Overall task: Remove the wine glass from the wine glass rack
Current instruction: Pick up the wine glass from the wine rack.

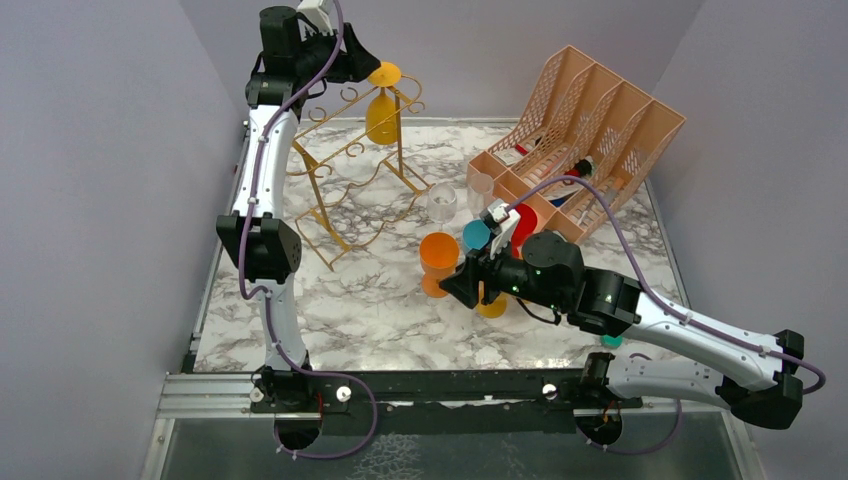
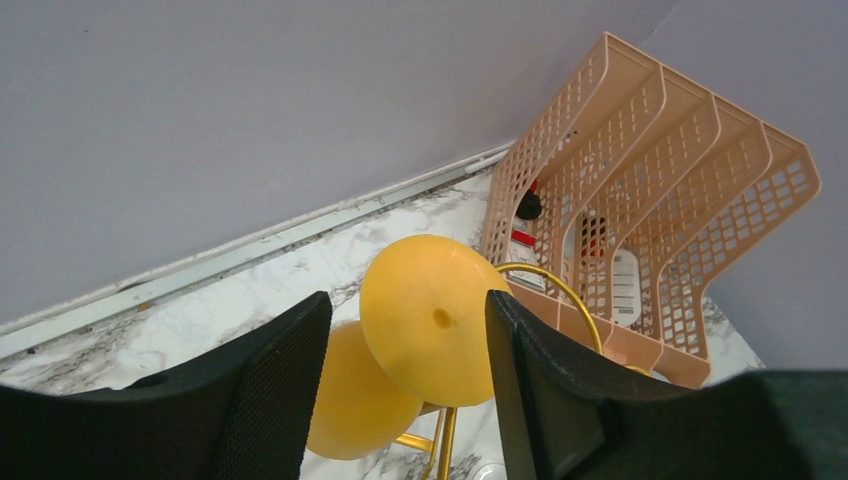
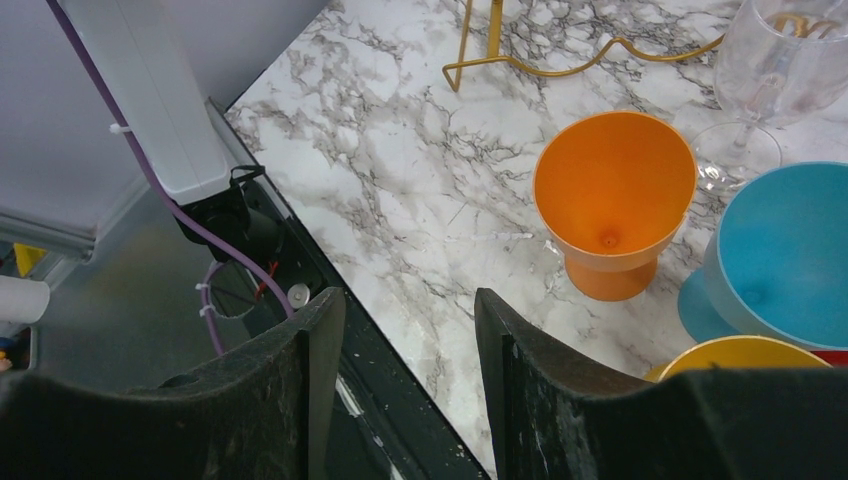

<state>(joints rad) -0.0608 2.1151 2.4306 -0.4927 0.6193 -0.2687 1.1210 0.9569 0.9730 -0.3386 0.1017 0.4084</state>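
While its fingers stand on either side of the round foot of the yellow wine glass, the left hand is open. The right finger looks to touch the foot's edge, and a gap shows at the left finger. That glass hangs upside down, foot uppermost, from the top rails of the gold wine glass rack, which stands at the far left of the marble tabletop. To the right, a peach lattice file organizer sits in the far right corner. The right hand is open too, nothing between its fingers, well above the middle of the tabletop. Below it stand an orange cup, a teal cup and a clear wine glass.
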